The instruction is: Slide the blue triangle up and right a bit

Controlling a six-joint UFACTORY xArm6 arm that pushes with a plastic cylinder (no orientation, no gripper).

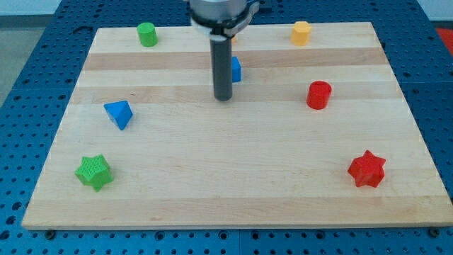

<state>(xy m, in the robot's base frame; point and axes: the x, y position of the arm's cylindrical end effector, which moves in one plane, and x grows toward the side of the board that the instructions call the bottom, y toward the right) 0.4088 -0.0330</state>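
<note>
The blue triangle lies on the wooden board at the view's left, about mid height. My tip is the lower end of the dark rod, near the board's upper middle. It stands well to the right of the blue triangle and slightly above it, not touching it. A second blue block sits just right of the rod, partly hidden behind it, so its shape is unclear.
A green cylinder stands at the top left and an orange block at the top right. A red cylinder is at the right. A green star is at bottom left, a red star at bottom right.
</note>
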